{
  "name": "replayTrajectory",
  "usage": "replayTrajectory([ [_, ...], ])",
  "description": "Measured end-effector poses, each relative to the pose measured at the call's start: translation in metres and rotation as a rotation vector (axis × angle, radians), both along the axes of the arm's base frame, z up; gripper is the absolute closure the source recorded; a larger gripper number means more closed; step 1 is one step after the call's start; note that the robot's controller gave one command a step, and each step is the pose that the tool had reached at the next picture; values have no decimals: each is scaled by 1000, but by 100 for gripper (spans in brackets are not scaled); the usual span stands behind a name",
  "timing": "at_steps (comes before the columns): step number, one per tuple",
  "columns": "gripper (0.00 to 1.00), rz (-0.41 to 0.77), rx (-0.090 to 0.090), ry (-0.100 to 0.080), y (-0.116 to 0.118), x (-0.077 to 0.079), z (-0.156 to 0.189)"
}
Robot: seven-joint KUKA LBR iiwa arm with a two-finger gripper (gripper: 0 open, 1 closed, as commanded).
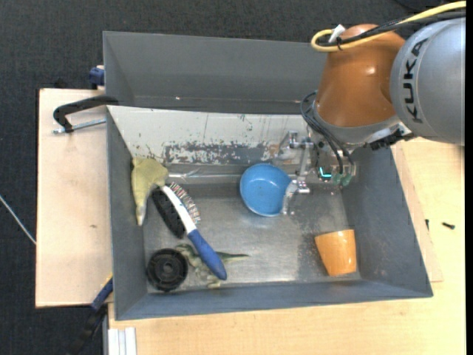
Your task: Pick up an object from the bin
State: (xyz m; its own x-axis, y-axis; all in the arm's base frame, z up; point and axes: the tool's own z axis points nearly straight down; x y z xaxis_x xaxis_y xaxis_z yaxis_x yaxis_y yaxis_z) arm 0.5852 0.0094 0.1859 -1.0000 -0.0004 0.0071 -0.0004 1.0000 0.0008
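Camera view. Item: blue bowl (262,189), round, lying with its mouth tilted up, placed near the middle of the grey bin (222,69), toward the back wall. The gripper (294,192) is seen just beside the bowl's right rim, perhaps touching it; whether it is parted or closed cannot be told. The bowl is judged light, stiff plastic, smooth and apt to slip or roll; a hold across the thin rim is advised. An orange cup (336,251) is noted near, front right; a blue-handled brush (185,224) well apart, left.
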Motion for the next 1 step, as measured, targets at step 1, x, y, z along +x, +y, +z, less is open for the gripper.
replayTrajectory([
  [1,0,-73,0,1,-9,-9,-101],
])
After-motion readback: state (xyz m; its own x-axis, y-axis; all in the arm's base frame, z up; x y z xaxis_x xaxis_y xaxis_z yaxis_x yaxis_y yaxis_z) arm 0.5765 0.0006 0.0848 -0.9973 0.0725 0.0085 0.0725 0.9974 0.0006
